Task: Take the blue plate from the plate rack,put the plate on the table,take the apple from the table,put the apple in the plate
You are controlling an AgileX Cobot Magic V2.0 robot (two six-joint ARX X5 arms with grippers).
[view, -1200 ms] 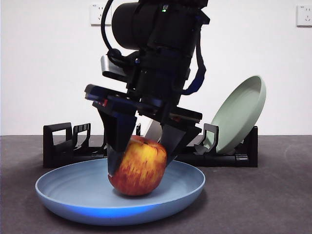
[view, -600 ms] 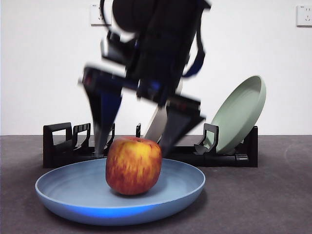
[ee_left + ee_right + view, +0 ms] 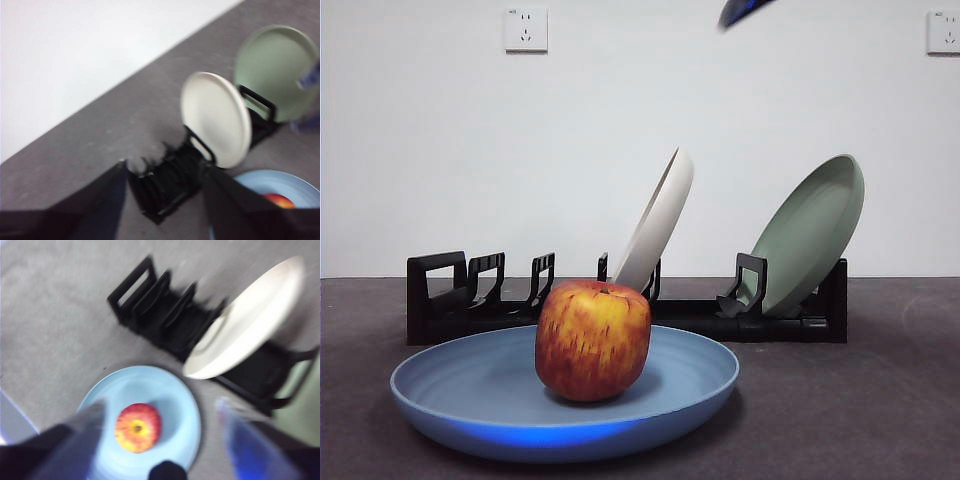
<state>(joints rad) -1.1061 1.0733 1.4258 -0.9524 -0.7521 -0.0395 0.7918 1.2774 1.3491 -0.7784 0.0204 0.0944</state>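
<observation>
The red and yellow apple [image 3: 593,339] stands upright in the middle of the blue plate [image 3: 450,392], which lies flat on the table [image 3: 880,400] in front of the plate rack [image 3: 440,300]. My right gripper [image 3: 162,401] is open, high above the apple [image 3: 137,427] and the blue plate [image 3: 177,405], touching neither. In the front view it shows only as a dark tip [image 3: 744,10] at the top edge. My left gripper [image 3: 165,167] is open and empty, well above the plate rack [image 3: 167,182].
A cream-white plate [image 3: 658,222] leans in the rack's middle slots and a sage-green plate [image 3: 812,235] leans at its right end. Bare dark table lies right of the blue plate.
The right gripper opened, let go of the apple and rose almost out of the front view. The apple stays upright in the blue plate.
</observation>
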